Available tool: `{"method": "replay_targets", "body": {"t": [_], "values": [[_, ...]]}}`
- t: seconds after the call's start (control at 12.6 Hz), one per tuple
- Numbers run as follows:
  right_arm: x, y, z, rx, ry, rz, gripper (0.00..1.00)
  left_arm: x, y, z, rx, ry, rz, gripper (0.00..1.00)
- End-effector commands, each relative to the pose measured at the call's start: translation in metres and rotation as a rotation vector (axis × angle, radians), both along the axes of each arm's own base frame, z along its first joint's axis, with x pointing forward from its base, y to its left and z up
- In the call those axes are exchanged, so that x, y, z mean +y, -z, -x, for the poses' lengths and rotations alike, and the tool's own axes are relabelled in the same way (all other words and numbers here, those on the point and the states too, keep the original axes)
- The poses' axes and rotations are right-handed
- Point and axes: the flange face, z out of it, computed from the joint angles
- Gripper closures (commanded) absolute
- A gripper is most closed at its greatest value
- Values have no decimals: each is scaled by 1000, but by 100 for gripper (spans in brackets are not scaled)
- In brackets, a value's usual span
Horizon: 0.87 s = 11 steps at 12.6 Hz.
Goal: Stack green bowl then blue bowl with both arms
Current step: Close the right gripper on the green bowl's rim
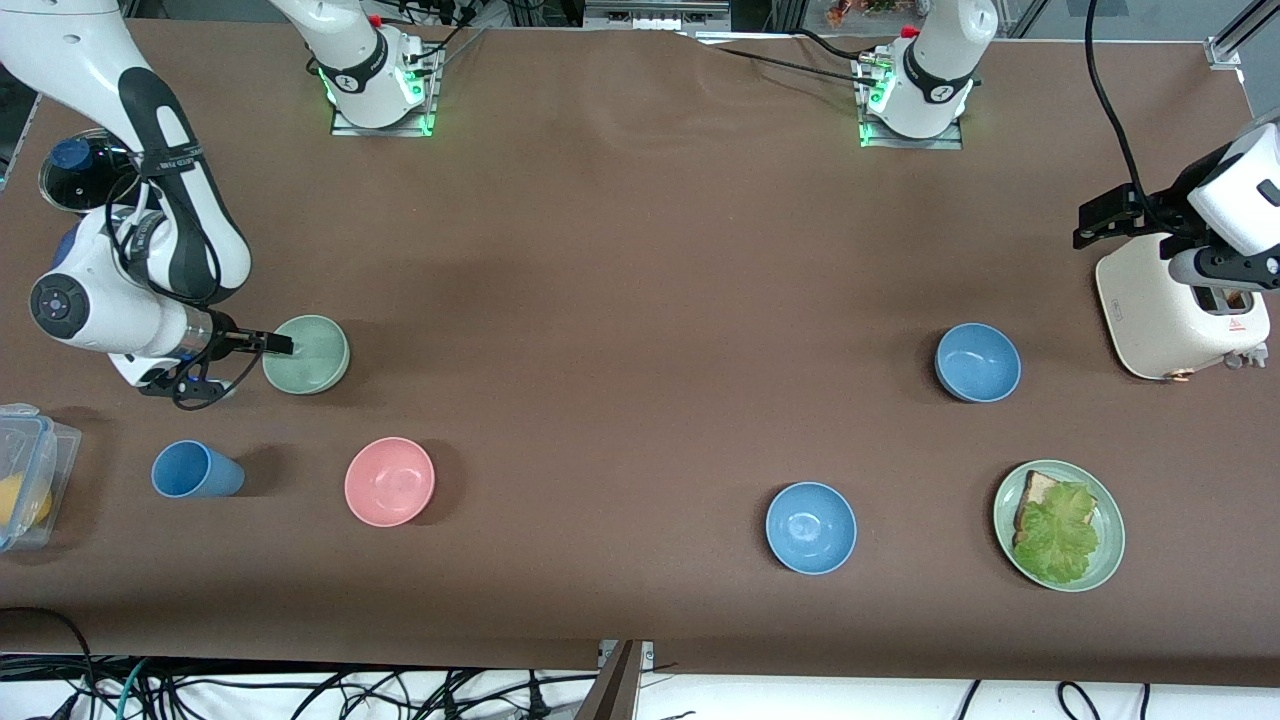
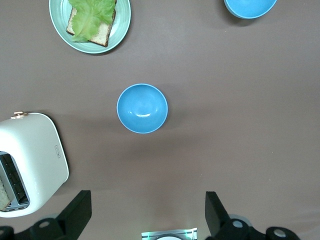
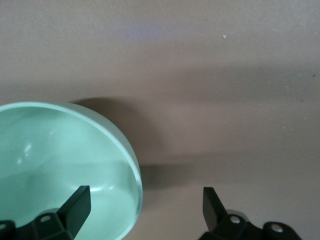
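The pale green bowl (image 1: 306, 353) sits toward the right arm's end of the table. My right gripper (image 1: 280, 347) is down at its rim and open. In the right wrist view one finger (image 3: 75, 210) stands inside the green bowl (image 3: 60, 165) and the other outside it, so the right gripper (image 3: 145, 207) straddles the rim. The muted blue bowl (image 1: 978, 362) sits beside the toaster toward the left arm's end. My left gripper (image 1: 1108, 215) hangs high and open, holding nothing. The left wrist view looks down past the left gripper (image 2: 147, 210) at the blue bowl (image 2: 142, 108).
A brighter blue bowl (image 1: 811, 527) and a green plate (image 1: 1112, 530) with toast and lettuce lie nearer the front camera. The white toaster (image 1: 1180, 300) stands at the left arm's end. A pink bowl (image 1: 390, 481), blue cup (image 1: 196, 470) and plastic box (image 1: 30, 485) lie near the green bowl.
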Motion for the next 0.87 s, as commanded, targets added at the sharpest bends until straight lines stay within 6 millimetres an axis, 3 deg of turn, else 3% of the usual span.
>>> {"method": "replay_targets", "body": {"t": [0.0,0.08,0.16,0.32,0.47,0.79], "values": [[-3,0,10,-28,15,-11,1,-1,-6,-2,4,-10,22,0],[-4,3,10,-26,16,-11,1,-1,-6,-2,4,-10,22,0],[-4,6,10,-29,16,-10,10,-1,-6,-2,4,-10,22,0],[-4,6,10,-31,21,-10,60,-1,-6,-2,4,-10,22,0],[-3,6,9,-31,19,-11,99,-1,-6,-2,4,-10,22,0],[-2,3,6,-34,29,-12,100,-1,-6,-2,4,-10,22,0]]}}
